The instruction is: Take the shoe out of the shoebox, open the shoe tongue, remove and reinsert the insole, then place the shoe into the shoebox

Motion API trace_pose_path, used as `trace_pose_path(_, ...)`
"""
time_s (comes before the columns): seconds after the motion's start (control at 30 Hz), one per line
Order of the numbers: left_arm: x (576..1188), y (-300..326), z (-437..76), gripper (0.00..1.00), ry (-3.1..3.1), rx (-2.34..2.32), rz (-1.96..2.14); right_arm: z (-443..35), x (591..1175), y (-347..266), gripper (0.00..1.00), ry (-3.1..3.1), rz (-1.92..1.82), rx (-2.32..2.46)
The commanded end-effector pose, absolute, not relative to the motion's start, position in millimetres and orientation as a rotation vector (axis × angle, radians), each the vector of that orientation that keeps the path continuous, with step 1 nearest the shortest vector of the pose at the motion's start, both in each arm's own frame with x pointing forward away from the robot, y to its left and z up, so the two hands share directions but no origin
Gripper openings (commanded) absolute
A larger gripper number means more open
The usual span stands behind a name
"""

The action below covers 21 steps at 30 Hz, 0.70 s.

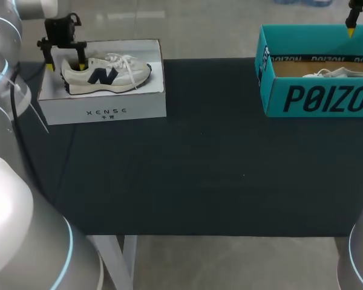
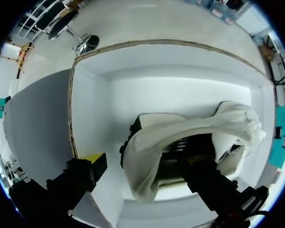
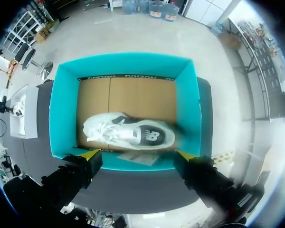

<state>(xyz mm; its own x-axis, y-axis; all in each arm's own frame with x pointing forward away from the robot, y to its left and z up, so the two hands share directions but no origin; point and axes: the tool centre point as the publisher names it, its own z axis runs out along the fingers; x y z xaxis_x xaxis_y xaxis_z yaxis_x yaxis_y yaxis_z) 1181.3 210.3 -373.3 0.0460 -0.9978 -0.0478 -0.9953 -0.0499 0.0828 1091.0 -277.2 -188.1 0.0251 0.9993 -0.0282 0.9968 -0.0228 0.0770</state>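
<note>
Though the head view crops the right jaws, their wrist view shows them released above the teal shoebox, one white sneaker lying inside. Left jaws straddle, released, the heel of a second sneaker inside a white box.

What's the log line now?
left gripper open, astride shoe heel in white box | right gripper open above teal shoebox holding second shoe

Shoe: cream, dark side logo, white laces; stands upright on its sole inside a white box at the desk's far left, toe toward the shoebox; shoebox: teal, lidless, brown cardboard floor, far right; second shoe, matching, sits upright inside.
</note>
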Motion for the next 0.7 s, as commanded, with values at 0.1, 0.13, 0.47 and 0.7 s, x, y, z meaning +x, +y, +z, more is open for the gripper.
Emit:
trace_pose_path(0.1,1190.4,205.8,-383.0,0.93,-2.130,2.247,-0.174,-188.1,1090.7,-277.3,1.00,2.141,0.054,2.194)
trace_pose_path(0.13,1190.0,205.9,-383.9,0.91,-2.126,2.241,-0.165,-188.1,1090.7,-277.3,1.00,2.141,0.054,2.194)
trace_pose_path(0.47,1186.7,211.6,-390.8,0.93,-2.111,2.248,-0.160,-188.1,1090.7,-277.3,1.00,2.141,0.054,2.194)
trace_pose_path(0.7,1188.6,211.8,-392.8,0.54,-2.126,2.250,-0.165,-188.1,1090.7,-277.3,1.00,2.141,0.054,2.194)
